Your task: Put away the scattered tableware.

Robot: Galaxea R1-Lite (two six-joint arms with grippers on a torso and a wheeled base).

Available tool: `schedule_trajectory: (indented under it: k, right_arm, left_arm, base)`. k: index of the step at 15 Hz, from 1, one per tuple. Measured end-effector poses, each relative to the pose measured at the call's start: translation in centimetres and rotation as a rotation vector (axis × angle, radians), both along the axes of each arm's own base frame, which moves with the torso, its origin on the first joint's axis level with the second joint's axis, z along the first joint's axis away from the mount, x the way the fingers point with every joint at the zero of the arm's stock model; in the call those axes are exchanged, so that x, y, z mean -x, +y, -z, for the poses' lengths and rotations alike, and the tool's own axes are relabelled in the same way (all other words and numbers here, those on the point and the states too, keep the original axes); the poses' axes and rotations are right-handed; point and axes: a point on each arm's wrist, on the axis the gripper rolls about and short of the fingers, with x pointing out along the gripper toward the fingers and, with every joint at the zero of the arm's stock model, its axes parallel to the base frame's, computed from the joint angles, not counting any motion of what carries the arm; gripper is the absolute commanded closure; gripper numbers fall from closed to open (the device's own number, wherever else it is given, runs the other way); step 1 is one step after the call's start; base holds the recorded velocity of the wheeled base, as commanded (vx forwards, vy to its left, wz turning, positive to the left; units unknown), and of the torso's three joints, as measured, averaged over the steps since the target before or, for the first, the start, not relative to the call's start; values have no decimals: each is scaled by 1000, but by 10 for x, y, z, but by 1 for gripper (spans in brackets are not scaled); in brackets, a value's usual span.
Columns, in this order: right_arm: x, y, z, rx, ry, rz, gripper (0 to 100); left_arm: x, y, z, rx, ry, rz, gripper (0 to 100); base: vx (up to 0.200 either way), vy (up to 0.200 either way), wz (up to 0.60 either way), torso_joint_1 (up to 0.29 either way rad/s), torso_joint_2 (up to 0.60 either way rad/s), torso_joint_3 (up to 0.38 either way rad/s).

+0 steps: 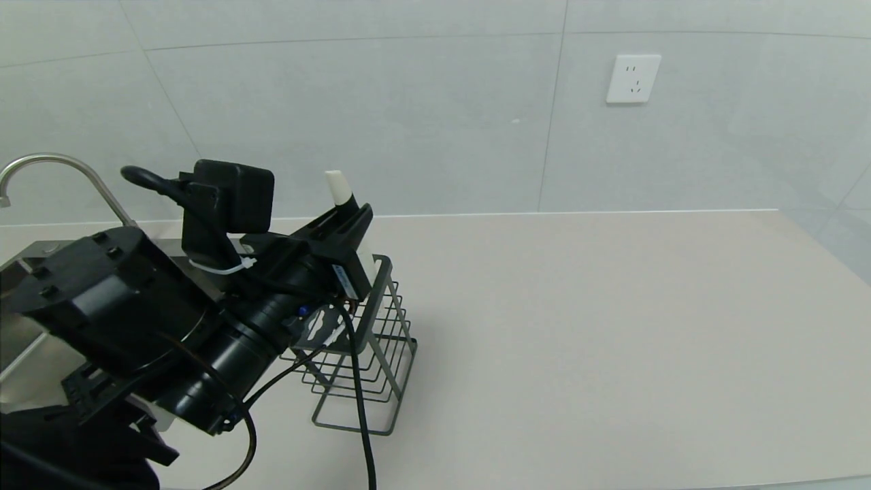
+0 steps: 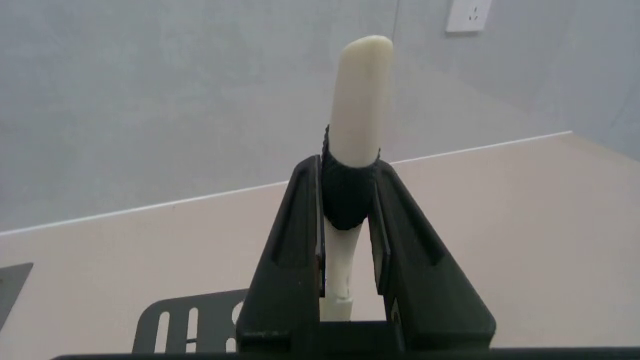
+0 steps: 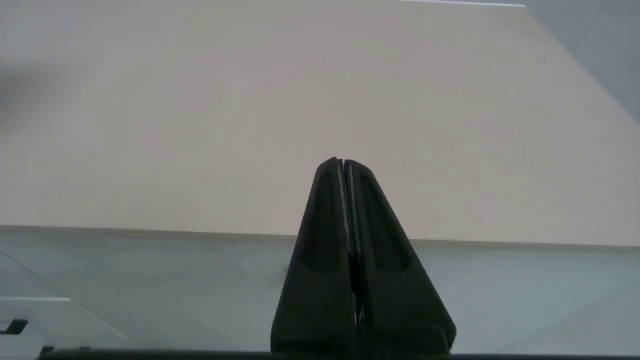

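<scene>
My left gripper (image 1: 348,228) is shut on a white-handled utensil (image 1: 337,185) with a black band, held upright. Its handle tip sticks up above the fingers and its lower end dips into the dark wire rack (image 1: 381,354) on the counter. In the left wrist view the utensil (image 2: 360,95) rises between the closed fingers of the left gripper (image 2: 348,195), over the rack's slotted plate (image 2: 185,325). The utensil's working end is hidden. My right gripper (image 3: 344,172) is shut on nothing and hangs over the counter's front edge.
The beige counter (image 1: 612,327) stretches to the right of the rack. A curved steel faucet (image 1: 54,163) and a sink (image 1: 20,333) lie at the far left behind the left arm. A wall socket (image 1: 633,78) sits on the grey tiled wall.
</scene>
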Motion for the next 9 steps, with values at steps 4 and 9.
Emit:
schedule_trajectory:
  k: [4,9]
  right_arm:
    - [0,0,0,0,0,0,100]
    - [0,0,0,0,0,0,100]
  left_arm:
    - [-1,-1,6,-6,21,4,100]
    - [-2,-1,10,-13,34,4,100]
  base:
    - [0,0,0,0,0,0]
    - [0,0,0,0,0,0]
